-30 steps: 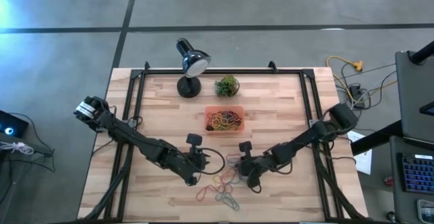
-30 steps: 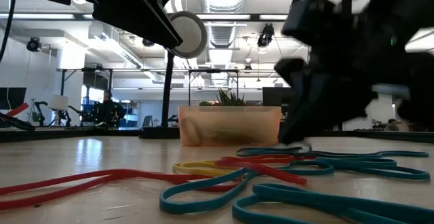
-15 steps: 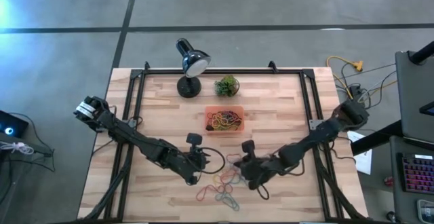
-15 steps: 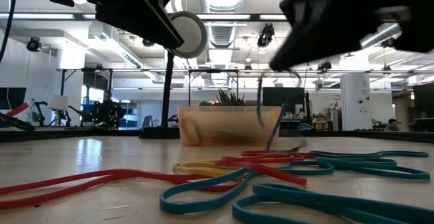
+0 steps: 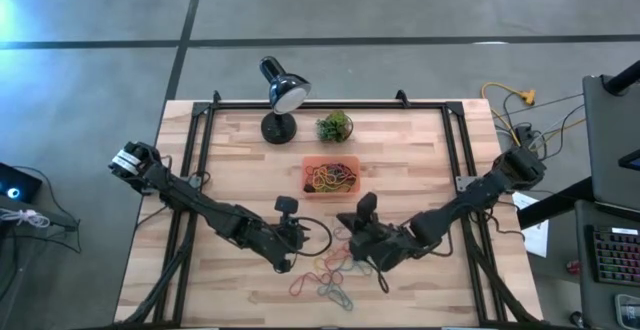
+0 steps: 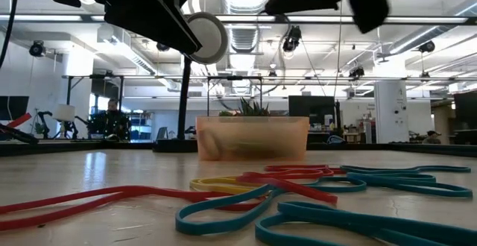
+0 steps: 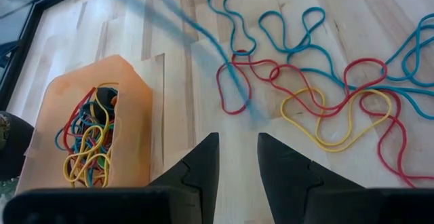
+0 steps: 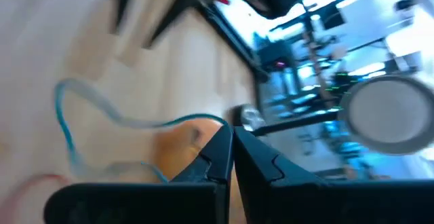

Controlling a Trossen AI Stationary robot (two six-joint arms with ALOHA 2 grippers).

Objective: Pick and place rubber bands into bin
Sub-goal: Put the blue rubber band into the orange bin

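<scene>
Thin loose rubber bands (image 7: 319,108) in red, yellow and blue lay tangled on the table (image 5: 230,185), at six o'clock from the bin (image 5: 331,177), which already held more. The right gripper (image 8: 232,157) was pinched shut on a blue band (image 8: 102,115). The left gripper (image 7: 237,157), jaws apart, hovered beside the pile. No writing was legible.

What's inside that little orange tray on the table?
The orange tray holds a tangle of rubber bands in yellow, red, blue, green and black. They cover most of its floor, so whatever lies beneath the pile can't be seen.
</scene>
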